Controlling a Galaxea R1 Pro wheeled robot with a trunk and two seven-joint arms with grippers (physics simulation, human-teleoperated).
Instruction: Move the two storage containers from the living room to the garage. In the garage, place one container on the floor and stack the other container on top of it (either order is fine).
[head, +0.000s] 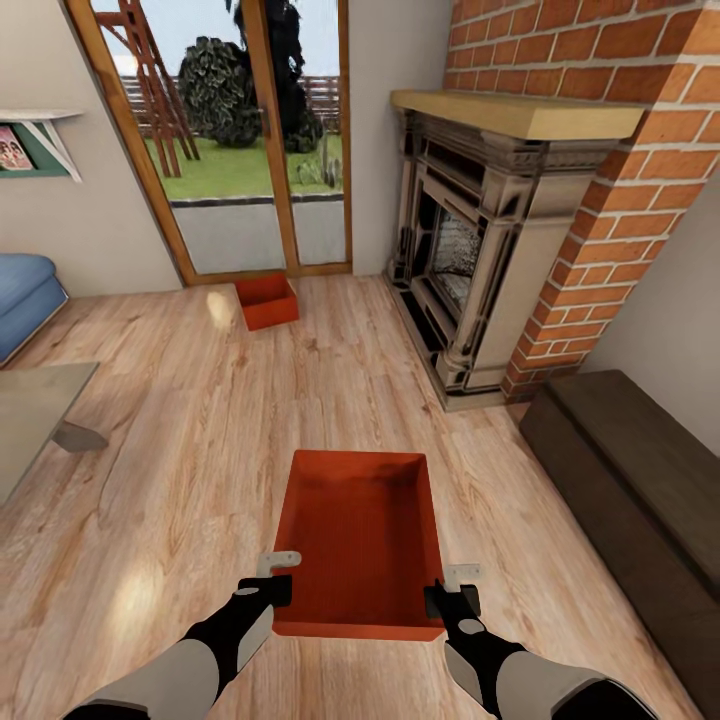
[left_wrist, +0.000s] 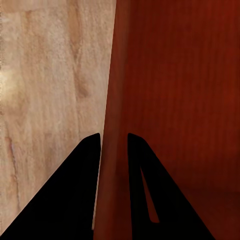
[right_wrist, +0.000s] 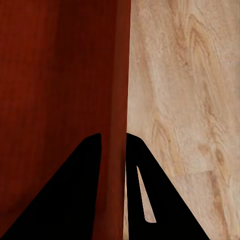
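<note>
Left fingers (left_wrist: 114, 150): one to each side of the near container's (head: 362, 535) left long wall, wall standing in the slot between them; they look clamped on it, close to the near corner
Right fingers (right_wrist: 113, 150): the same on the right long wall, one inside the box and one outside, seemingly pinched on the rim near its near corner
Grippers from the head camera: left gripper (head: 277, 578) and right gripper (head: 452, 590) flank the box at its near end, both arms about equally close
Near container: orange-red, open-topped, nothing in it, straight ahead of the robot; its long axis runs away from the robot, so the fingers hold the two long sides; whether it rests on the wood floor (head: 190, 420) or is lifted off it, I cannot tell
Second container (head: 266, 301): well apart, further along the planks, just before the glass doors (head: 250, 150), left of the fireplace (head: 480, 260)
Surroundings: sofa (head: 25, 295) at the left edge, dark bench (head: 630, 480) on the right
Judgement: still in the living room; a level two-handed carry to the garage seems next, and uneven lifting could tip the box out of either pinch
</note>
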